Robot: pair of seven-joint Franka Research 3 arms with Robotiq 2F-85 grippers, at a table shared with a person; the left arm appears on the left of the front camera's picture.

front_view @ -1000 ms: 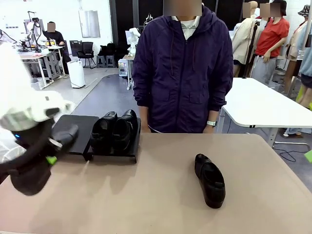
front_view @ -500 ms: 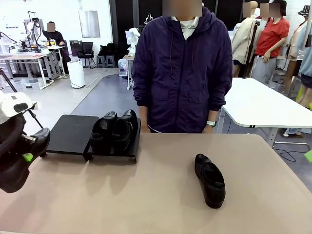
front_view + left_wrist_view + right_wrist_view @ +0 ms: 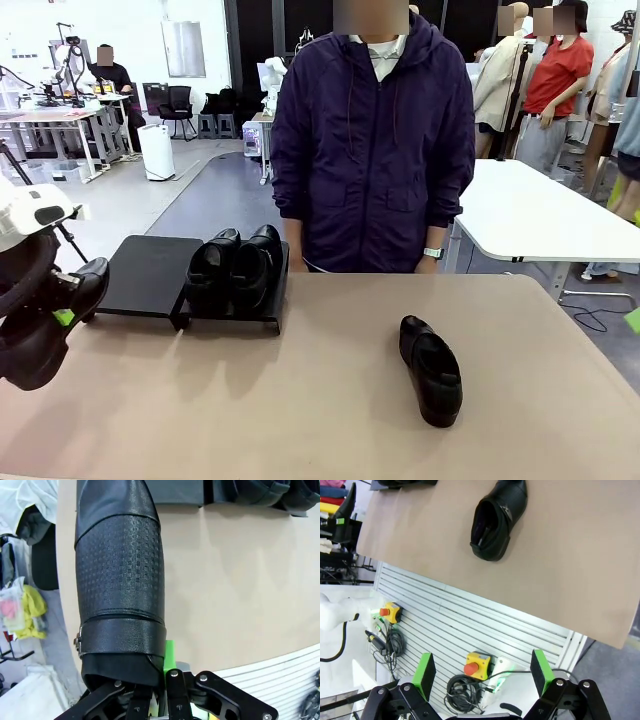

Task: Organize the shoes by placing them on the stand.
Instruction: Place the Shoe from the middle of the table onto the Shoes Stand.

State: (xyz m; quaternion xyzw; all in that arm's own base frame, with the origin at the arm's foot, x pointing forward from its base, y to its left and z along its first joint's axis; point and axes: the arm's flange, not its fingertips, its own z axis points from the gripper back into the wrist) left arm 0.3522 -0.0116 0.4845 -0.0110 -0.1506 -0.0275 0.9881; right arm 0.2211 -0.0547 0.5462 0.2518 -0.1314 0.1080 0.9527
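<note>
Two shoes (image 3: 238, 268) sit on the stand's (image 3: 150, 275) right platform; a third shoe (image 3: 431, 370) lies on the counter (image 3: 300, 420). Our left gripper (image 3: 62, 318) pinches the fourth shoe (image 3: 120, 580) at the edge of its opening, near the strap. We judge the glossy leather slippery. Our right gripper (image 3: 482, 671) hangs off the counter, fingers (image 3: 425, 674) spread and empty.

Two glossy black leather slip-on shoes (image 3: 215, 265) (image 3: 256, 260) stand upright, side by side and touching, on the right platform of the low matte black two-platform stand (image 3: 150, 275). The third shoe (image 3: 432, 370) rests upright on the table, well right of the stand. The fourth shoe (image 3: 120, 580), its upper grid-embossed, hangs above the table's left edge, clamped at the edge of its opening by the left gripper (image 3: 159, 672), toe toward the stand.
</note>
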